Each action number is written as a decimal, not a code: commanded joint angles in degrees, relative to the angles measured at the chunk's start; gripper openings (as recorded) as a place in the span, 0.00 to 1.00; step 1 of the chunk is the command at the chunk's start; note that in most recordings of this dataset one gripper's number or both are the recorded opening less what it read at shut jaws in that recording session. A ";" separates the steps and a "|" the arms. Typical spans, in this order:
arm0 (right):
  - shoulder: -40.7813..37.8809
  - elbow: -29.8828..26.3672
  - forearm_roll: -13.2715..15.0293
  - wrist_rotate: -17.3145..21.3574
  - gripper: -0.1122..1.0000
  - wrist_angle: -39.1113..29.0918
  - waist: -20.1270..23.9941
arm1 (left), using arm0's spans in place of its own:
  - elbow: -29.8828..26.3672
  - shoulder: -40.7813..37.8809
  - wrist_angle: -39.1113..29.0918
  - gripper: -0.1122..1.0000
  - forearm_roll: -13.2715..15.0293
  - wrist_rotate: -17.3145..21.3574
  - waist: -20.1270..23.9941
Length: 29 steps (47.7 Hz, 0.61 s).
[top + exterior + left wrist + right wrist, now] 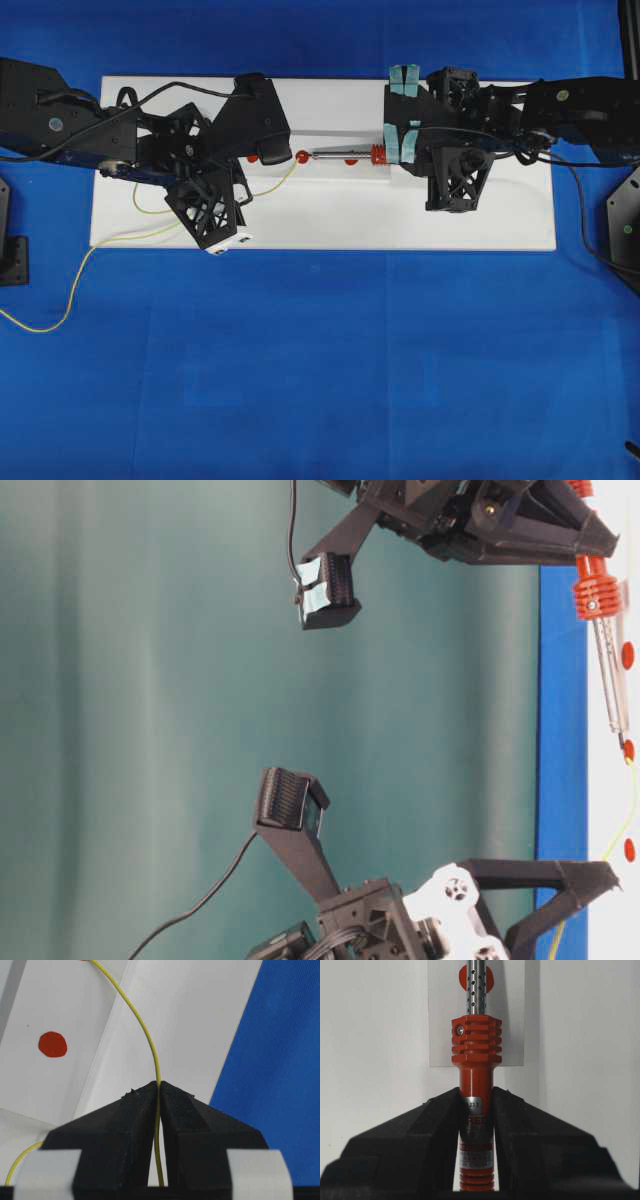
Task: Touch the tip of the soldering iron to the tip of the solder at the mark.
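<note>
The soldering iron [340, 156] lies level over the white board [330, 225], with its red ribbed collar [476, 1040] just ahead of my right gripper [476, 1097], which is shut on the red handle. Its dark tip [625, 742] rests at a red mark [302, 157]. The thin yellow solder [145, 1030] is pinched in my left gripper [159, 1084], which is shut on it. From there the solder arcs up to the same mark [628, 748]. Its end sits right by the iron's tip. I cannot tell whether they touch.
Other red marks [252, 158] dot the board, one [462, 977] under the iron's shaft. Slack solder [70, 300] trails off the board's left edge onto the blue cloth [330, 380]. A black cord [590, 230] hangs by the right arm.
</note>
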<state>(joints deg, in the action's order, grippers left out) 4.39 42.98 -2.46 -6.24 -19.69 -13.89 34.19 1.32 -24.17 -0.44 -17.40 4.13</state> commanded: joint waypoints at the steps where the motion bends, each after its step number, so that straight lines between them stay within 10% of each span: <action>1: 0.62 -1.32 -0.09 -0.09 0.16 0.18 0.09 | -1.05 0.79 0.26 0.12 -0.18 -0.09 0.09; 29: 0.62 -1.32 -0.18 -0.18 0.16 0.18 0.35 | -0.97 0.88 0.18 0.12 -0.18 -0.09 0.09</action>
<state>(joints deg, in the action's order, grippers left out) 4.39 42.98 -2.55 -6.33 -19.69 -13.62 34.19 1.32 -24.17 -0.44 -17.40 4.13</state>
